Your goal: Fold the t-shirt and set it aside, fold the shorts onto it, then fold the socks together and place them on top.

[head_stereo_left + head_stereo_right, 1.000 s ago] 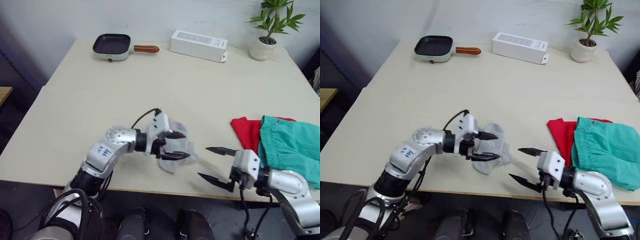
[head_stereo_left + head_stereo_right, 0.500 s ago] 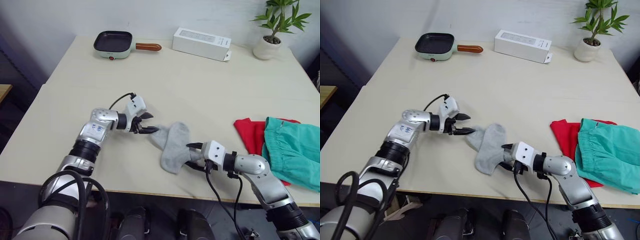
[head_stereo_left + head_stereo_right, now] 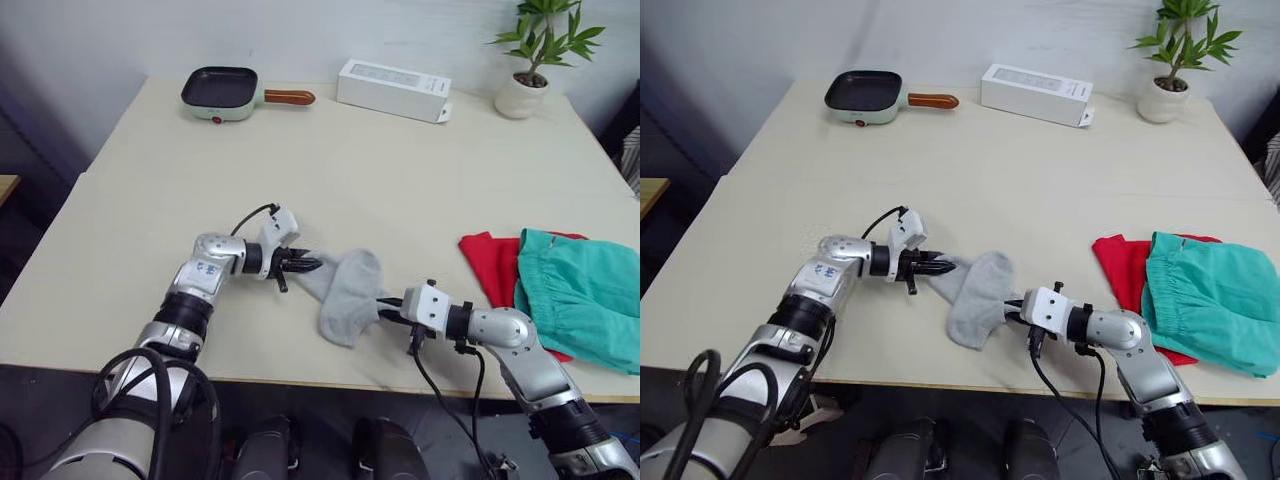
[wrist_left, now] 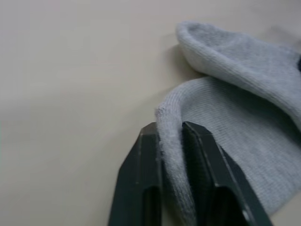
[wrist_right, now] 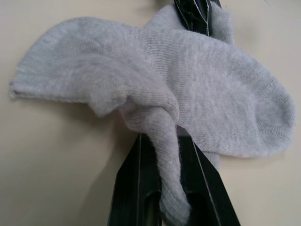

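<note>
The light grey socks (image 3: 345, 293) lie in a heap near the table's front edge, in the middle. My left gripper (image 3: 308, 265) pinches their left edge, its fingers (image 4: 146, 179) shut on a fold of knit. My right gripper (image 3: 389, 306) grips their right side, and a twisted strand of sock (image 5: 164, 155) runs between its fingers. The socks (image 5: 188, 84) spread flat between the two grippers. At the right, the teal shorts (image 3: 580, 295) lie folded on the red t-shirt (image 3: 492, 262), which shows at their left edge.
At the back of the table stand a green pan with a brown handle (image 3: 222, 93), a white box (image 3: 394, 89) and a potted plant (image 3: 528, 70). The table's front edge (image 3: 300, 378) runs just below the socks.
Both grippers came down to the socks and shut on them, the left at the left edge, the right at the right side. The heap has been drawn out flatter between them.
</note>
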Motion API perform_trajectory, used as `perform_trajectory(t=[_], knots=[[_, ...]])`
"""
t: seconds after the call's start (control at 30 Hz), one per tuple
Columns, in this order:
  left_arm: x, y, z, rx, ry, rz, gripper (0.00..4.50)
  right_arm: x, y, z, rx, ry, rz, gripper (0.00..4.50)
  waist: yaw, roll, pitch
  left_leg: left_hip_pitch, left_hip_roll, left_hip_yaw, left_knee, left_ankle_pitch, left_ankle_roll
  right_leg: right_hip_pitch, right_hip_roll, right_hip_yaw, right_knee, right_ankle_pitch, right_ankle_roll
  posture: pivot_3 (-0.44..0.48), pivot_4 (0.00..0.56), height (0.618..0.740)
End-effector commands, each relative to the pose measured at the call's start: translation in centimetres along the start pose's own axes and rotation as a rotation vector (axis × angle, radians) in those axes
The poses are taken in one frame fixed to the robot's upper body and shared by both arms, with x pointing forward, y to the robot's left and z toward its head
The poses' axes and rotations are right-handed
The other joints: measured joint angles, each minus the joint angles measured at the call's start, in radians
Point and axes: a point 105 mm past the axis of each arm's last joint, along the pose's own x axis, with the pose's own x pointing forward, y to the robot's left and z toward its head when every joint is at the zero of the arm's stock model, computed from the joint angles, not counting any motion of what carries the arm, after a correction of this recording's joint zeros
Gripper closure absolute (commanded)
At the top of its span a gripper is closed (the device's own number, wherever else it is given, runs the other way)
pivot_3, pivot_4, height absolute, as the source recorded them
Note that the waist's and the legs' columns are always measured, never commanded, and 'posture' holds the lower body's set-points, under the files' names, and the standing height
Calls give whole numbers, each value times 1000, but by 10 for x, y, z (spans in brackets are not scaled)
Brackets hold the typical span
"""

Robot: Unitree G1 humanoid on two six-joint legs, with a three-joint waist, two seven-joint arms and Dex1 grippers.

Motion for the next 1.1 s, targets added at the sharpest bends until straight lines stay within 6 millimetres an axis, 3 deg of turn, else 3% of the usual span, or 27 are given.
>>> perform_trajectory(t=[0.03,0.3,0.5,0.53,0.77,0.87,0.97,1.0,1.1], knots=[[-11,-10,6,2,-28,43,4478,-4,-17,-4,-86,0,17,4500,-4,0,0,0,0,0,0,0,0,0,0,0,0,0,0,0,150,740],[-24,-34,5,-67,-40,150,4478,3,-46,-9,-165,-44,77,4500,-6,0,0,1,1,0,0,1,0,1,0,6,0,0,0,0,150,740],[-29,-37,5,-150,-36,166,4478,3,-49,-11,-92,-93,141,4500,-5,0,0,2,1,0,0,1,-1,1,0,10,0,0,0,0,150,740],[-30,-38,4,-154,-24,162,4254,2,-50,-11,-81,-101,140,4500,-5,0,0,2,1,0,0,1,-1,2,0,10,0,0,0,0,150,740],[-37,-38,7,-153,-22,154,2192,-19,-60,-7,-112,-101,119,2240,-4,0,0,2,1,0,0,1,-2,1,0,11,0,0,0,0,150,740],[-50,-38,4,-138,20,107,1201,-40,-60,-9,-90,-77,111,1114,-2,0,0,2,1,0,-1,1,-2,1,-1,12,0,0,0,0,150,740],[-65,-28,10,-117,23,86,237,-65,-58,-7,42,-67,104,19,1,1,1,2,1,0,-2,1,-3,1,-1,12,-1,0,-1,0,150,740],[-68,-26,12,-112,20,76,36,-71,-57,-6,96,-56,100,0,3,1,1,2,1,0,-2,1,-3,1,-1,12,-1,0,-1,0,150,740],[-70,-12,24,-88,4,61,36,-82,-38,0,413,-19,119,0,8,2,1,1,2,-1,-1,1,-3,1,-2,12,-2,0,-1,0,150,740]])
